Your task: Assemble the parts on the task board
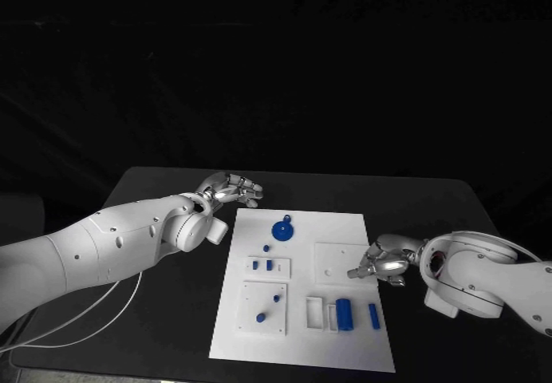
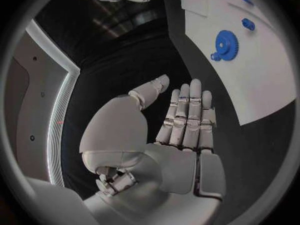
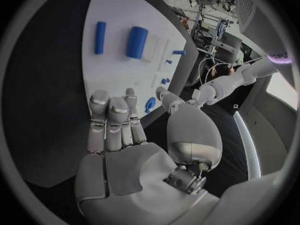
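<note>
The white task board lies in the middle of the black table. On it are a blue gear, three small blue pieces, two blue pegs, a thick blue cylinder and a thin blue bar. My left hand hovers at the board's far left corner, fingers straight and holding nothing. The gear lies beyond its fingertips. My right hand is at the board's right edge, open-palmed and holding nothing. Ahead of it lie the cylinder and bar.
Raised white plates sit on the board: a square one beside my right hand and one carrying the pegs. A white cable trails over the table's left side. Bare black table surrounds the board.
</note>
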